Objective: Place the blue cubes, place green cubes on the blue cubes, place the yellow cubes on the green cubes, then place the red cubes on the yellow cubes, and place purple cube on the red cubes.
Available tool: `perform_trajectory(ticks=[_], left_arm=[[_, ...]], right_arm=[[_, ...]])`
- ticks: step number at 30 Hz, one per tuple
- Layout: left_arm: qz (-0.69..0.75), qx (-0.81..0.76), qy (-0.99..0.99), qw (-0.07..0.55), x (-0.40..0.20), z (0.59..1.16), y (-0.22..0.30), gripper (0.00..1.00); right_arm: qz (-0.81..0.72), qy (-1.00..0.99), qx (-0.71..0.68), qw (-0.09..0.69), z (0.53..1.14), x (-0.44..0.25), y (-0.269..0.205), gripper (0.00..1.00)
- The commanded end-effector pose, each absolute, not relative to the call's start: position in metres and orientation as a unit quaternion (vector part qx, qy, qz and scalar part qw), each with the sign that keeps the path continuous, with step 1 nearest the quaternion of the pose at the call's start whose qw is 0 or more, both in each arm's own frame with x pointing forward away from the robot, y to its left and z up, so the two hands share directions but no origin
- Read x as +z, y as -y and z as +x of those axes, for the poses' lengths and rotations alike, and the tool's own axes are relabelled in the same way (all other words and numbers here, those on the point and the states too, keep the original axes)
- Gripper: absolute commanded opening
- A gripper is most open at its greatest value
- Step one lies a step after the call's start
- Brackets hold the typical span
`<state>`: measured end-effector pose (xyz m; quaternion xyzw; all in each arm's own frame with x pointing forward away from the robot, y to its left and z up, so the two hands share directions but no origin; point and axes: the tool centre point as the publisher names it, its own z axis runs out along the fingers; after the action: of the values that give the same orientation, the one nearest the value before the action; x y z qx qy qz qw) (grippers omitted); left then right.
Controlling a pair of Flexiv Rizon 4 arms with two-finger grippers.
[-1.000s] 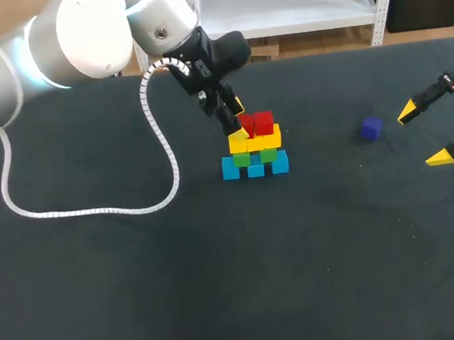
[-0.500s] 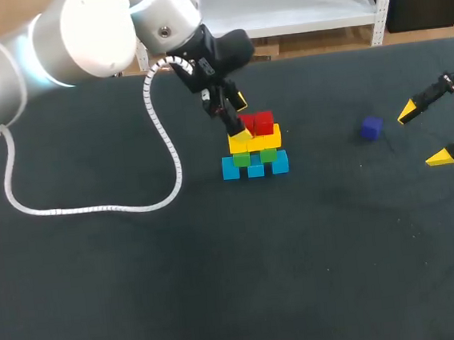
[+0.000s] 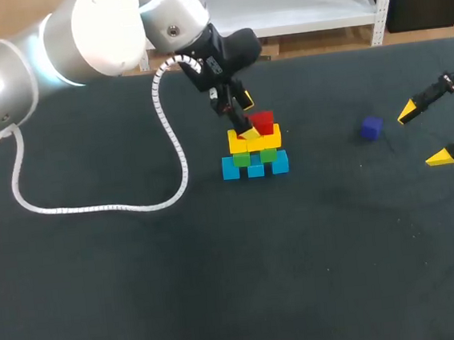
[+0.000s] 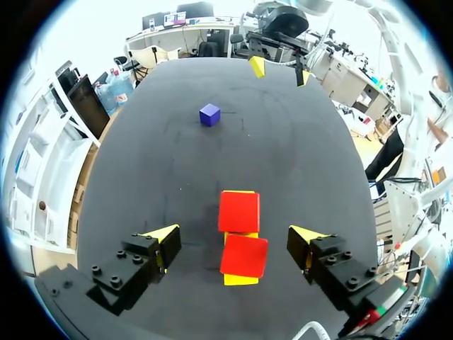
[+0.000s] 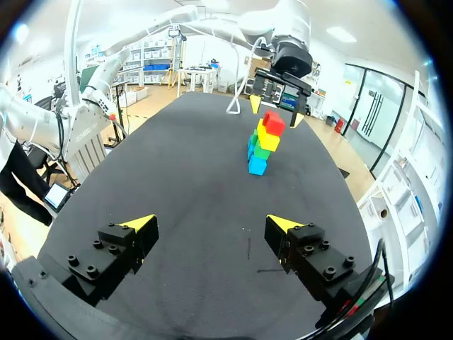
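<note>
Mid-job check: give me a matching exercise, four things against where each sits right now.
Things:
1 purple cube
2 red cubes
3 blue cubes
4 left pincer

Places:
A bottom of the stack
B open, at the stack's top
C alone on the table
D on the yellow cubes

Pairs: 1-C, 2-D, 3-A, 4-B
</note>
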<state>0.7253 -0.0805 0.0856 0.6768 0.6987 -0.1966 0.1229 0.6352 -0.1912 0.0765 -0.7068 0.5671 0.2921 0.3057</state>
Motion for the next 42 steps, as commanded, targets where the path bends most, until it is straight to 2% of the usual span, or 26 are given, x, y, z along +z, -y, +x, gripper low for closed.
perform_trajectory(ticks=[1,42], left_arm=[[0.679,-0.197,-0.698,0.116,0.086,0.732,0.084,1.0],[0.686,-0.196,-0.691,0.114,0.083,0.748,0.087,1.0]], right_arm=[[-0.707,-0.567,0.293,0.306,0.636,0.076,0.191,1.0],[-0.707,-0.567,0.293,0.306,0.636,0.076,0.191,1.0]])
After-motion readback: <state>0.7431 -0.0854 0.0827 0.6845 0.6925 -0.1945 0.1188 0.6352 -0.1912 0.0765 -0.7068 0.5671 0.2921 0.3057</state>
